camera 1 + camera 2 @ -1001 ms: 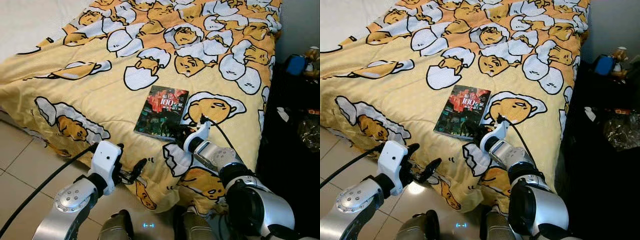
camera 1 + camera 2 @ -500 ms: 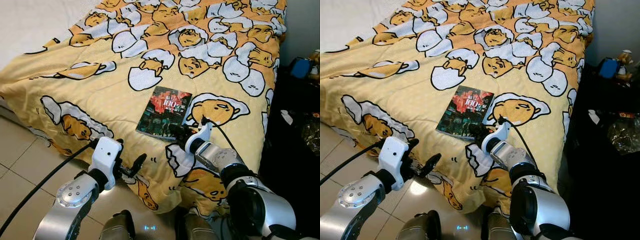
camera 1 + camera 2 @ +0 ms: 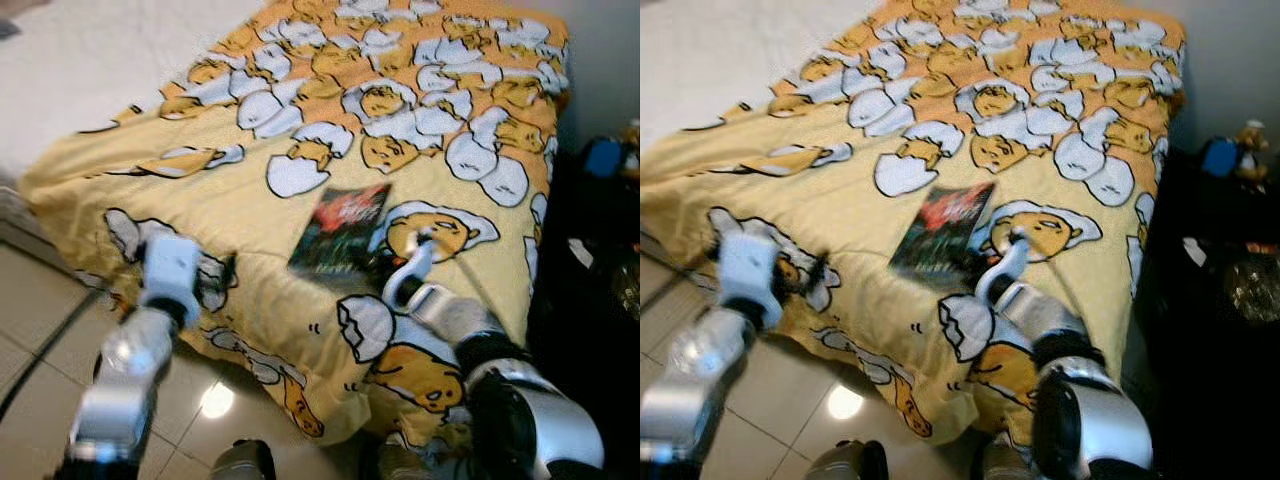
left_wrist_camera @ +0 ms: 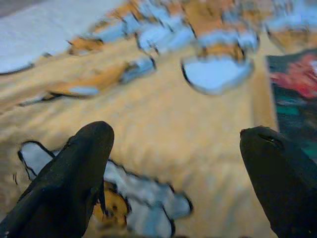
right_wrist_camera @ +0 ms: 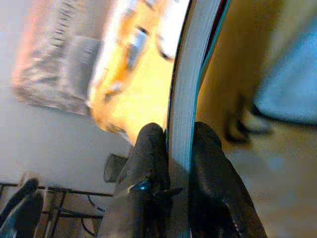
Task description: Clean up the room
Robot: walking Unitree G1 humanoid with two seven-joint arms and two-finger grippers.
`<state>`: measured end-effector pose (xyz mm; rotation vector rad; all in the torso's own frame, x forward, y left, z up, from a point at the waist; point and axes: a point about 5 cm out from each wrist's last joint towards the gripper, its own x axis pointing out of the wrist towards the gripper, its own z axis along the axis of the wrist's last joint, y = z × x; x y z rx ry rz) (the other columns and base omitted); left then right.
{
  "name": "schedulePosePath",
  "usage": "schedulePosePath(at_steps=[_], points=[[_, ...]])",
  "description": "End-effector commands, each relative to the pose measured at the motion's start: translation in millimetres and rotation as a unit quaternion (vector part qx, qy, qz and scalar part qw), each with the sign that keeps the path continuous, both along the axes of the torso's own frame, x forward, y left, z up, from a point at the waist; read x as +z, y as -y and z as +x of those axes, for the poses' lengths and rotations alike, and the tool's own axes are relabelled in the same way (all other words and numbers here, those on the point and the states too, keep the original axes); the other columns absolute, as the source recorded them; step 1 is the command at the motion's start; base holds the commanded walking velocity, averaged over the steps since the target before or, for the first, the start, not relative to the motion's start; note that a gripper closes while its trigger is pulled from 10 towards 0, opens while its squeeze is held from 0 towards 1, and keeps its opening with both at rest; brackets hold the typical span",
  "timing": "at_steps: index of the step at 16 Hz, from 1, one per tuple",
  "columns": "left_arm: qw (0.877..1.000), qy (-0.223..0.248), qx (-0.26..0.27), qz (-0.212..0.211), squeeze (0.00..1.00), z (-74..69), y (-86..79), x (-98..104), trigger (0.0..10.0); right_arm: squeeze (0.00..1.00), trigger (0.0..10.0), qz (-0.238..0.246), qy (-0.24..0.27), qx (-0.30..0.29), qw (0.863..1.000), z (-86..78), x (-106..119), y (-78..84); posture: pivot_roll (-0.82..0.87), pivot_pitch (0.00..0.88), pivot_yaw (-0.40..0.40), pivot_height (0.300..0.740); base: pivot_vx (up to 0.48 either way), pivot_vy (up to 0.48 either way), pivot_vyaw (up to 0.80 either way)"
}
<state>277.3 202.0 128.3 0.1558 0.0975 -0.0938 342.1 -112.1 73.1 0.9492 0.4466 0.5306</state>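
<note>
A dark book [image 3: 337,228] with a red and green cover is being lifted off the yellow cartoon-print bedspread [image 3: 300,140], near the bed's front edge. My right gripper [image 3: 372,270] is shut on the book's near right corner; in the right wrist view its two fingers [image 5: 148,163] pinch the book's page edge [image 5: 188,89]. My left gripper [image 3: 228,272] stands open over the bedspread's front left part, well left of the book. In the left wrist view its fingers [image 4: 74,168] are spread wide, with the book's [image 4: 297,89] cover beyond them.
Light floor tiles [image 3: 40,340] run along the bed's left side and front. A dark area with a blue object [image 3: 603,156] and clutter lies right of the bed. White fabric [image 3: 70,70] covers the bed's far left.
My left arm has swung up and forward, farther over the bed's front left part. The view has shifted and blurred. The right gripper stays on the book's corner.
</note>
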Motion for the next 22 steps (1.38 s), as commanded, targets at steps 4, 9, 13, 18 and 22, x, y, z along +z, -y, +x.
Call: schedulePosePath(at_steps=[4,9,13,18,22], points=[[0.961,-0.023,-0.156,-0.225,1.0,8.3,20.6,8.9,10.0,0.0,0.0,0.049,0.173,0.095,0.979,-10.5,46.6,24.2,-0.07,0.0,0.021,0.74,0.0,0.0,0.0],[0.827,-0.045,-0.329,-0.453,0.0,11.4,36.4,38.8,10.0,0.0,0.0,0.083,0.236,0.204,0.946,-45.1,71.6,33.6,-0.07,0.0,0.046,0.74,0.0,0.0,0.0],[0.815,-0.105,-0.367,-0.436,0.0,14.7,48.3,33.6,0.2,0.0,0.0,0.088,0.238,0.257,0.932,-61.8,69.5,24.5,-0.08,0.0,0.054,0.74,0.0,0.0,0.0],[0.821,-0.121,-0.364,-0.422,0.0,10.6,46.5,28.6,0.0,0.0,0.0,0.101,0.234,0.257,0.932,-66.6,69.7,19.8,-0.08,0.0,0.065,0.74,0.0,0.0,0.0],[0.827,-0.122,-0.339,-0.431,0.0,9.4,43.0,18.9,0.0,0.0,0.0,0.115,0.243,0.266,0.926,-69.7,74.2,17.3,-0.07,0.0,0.059,0.74,0.0,0.0,0.0]])
